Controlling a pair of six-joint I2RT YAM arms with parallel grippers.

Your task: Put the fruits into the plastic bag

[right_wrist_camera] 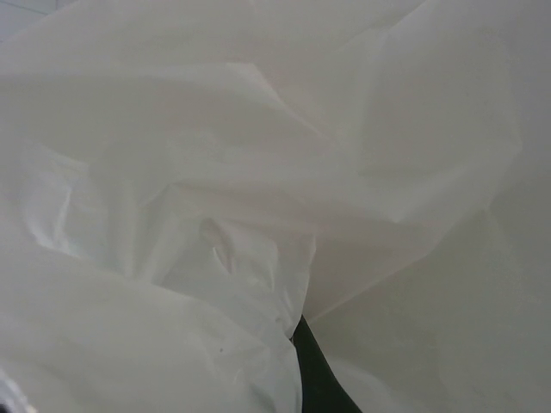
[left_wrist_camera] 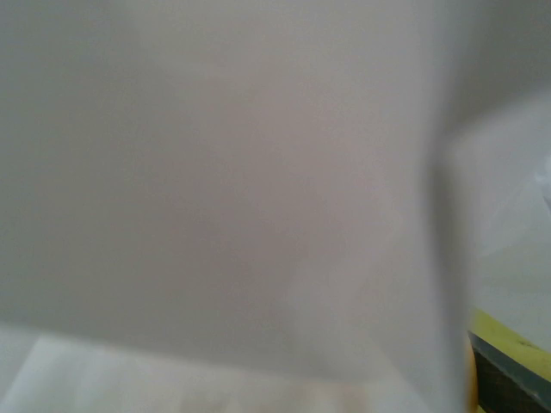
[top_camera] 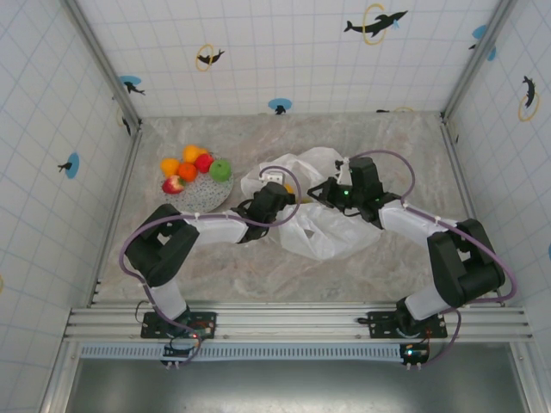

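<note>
Looking at the plastic bag (top_camera: pixel 331 231) first, Ben: where does it lie?

Middle of the table (top_camera: pixel 379 146), Ana. It is crumpled and spread low, white and half see-through.

And the fruits (top_camera: pixel 194 168)?

Piled on the speckled plate (top_camera: pixel 211 196), left of the bag and a little farther back, close beside it. I count three orange ones, two red and one green apple.

How does the left arm (top_camera: pixel 215 231) stand?

Its base is on the near rail (top_camera: pixel 293 320) at the left. The elbow folds out to the left, and the forearm lies low and runs right to the bag's left edge. The left gripper (top_camera: pixel 282 191) sits there against the film. Its wrist camera gives blurred white film and a yellow sliver (left_wrist_camera: pixel 499 331) at the lower right corner. That is likely a fruit, but I cannot tell whether the jaws stand free or are set around something.

The right arm (top_camera: pixel 413 219)?

Nearly a mirror of it: base near-right, elbow bent out to the right, forearm reaching left and slightly far. The right gripper (top_camera: pixel 324 191) faces the left one, near it, over the middle of the bag. It is clenched. In its wrist view the folds of film gather right at a dark fingertip (right_wrist_camera: pixel 320 379), so it pinches the bag.

Beyond that?

White tiled walls (top_camera: pixel 258 52) with dolphin stickers (top_camera: pixel 376 23) stand on the left, far and right sides.
</note>
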